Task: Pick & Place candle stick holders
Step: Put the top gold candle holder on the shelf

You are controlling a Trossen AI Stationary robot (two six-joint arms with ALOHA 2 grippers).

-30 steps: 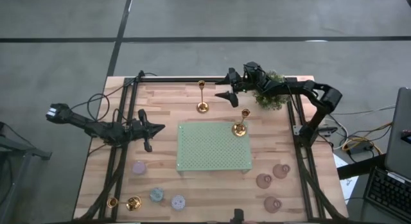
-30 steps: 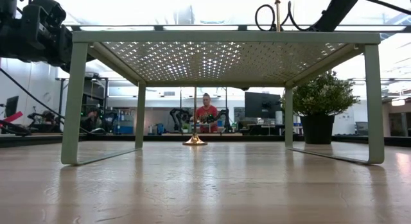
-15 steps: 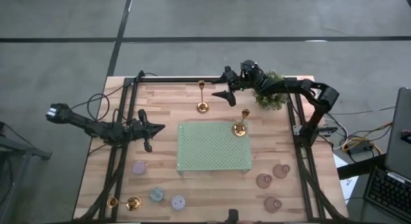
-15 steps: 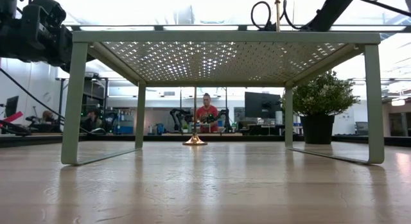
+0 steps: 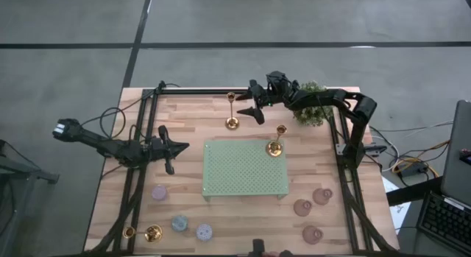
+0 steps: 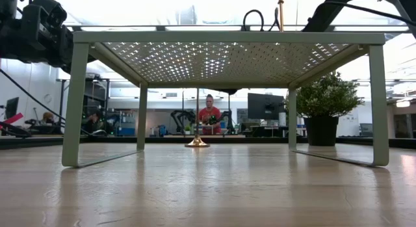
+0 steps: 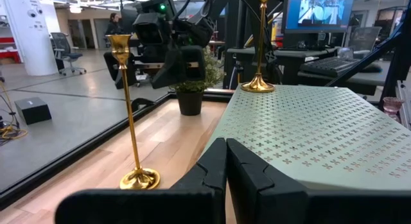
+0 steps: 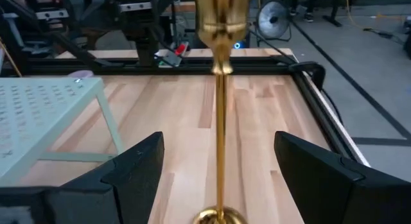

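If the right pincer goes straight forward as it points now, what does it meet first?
Most likely the upright gold candle holder: its stem stands centred between the open right pincer, just ahead. How close it is remains unclear.

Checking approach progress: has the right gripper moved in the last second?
Yes. In the high view the right gripper has shifted left, away from the potted plant and toward the gold holder standing on the table, fingers open.

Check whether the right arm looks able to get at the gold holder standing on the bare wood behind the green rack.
Probably yes. The right gripper is open and level with the gold holder; in the right wrist view its stem stands between the fingers with nothing between. The green rack sits off to the side.
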